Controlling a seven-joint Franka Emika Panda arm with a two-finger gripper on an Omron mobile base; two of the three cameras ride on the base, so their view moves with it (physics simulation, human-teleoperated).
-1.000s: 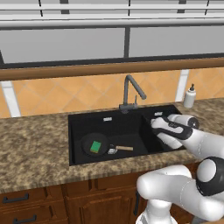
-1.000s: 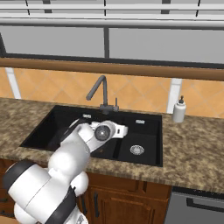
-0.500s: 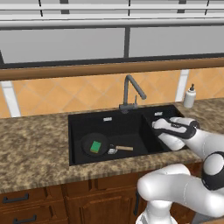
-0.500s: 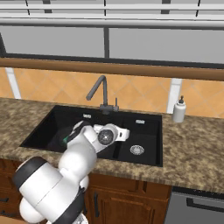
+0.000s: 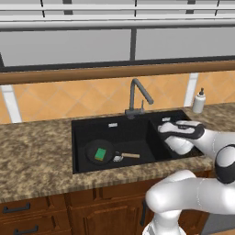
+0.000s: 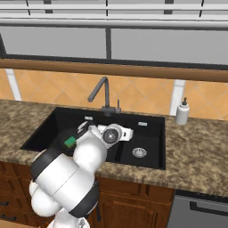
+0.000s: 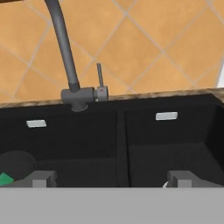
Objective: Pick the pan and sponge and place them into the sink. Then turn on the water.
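Drifting toward the narrow right basin since a second ago, the two-finger end effector hangs empty with fingers spread wide, facing the dark grey gooseneck faucet. Both placements look done; only the water remains. In the black double-basin sink's wide left basin, the small black frying pan carries the green sponge.

A speckled brown granite countertop is running wall to wall above dark wooden cabinets, with a large black rectangular double-basin sink sitting recessed in it. A white soap dispenser bottle is standing upright on the stone, off the narrower basin's far corner. A dark grey gooseneck faucet is rising from the sink's back edge, between the two basins.
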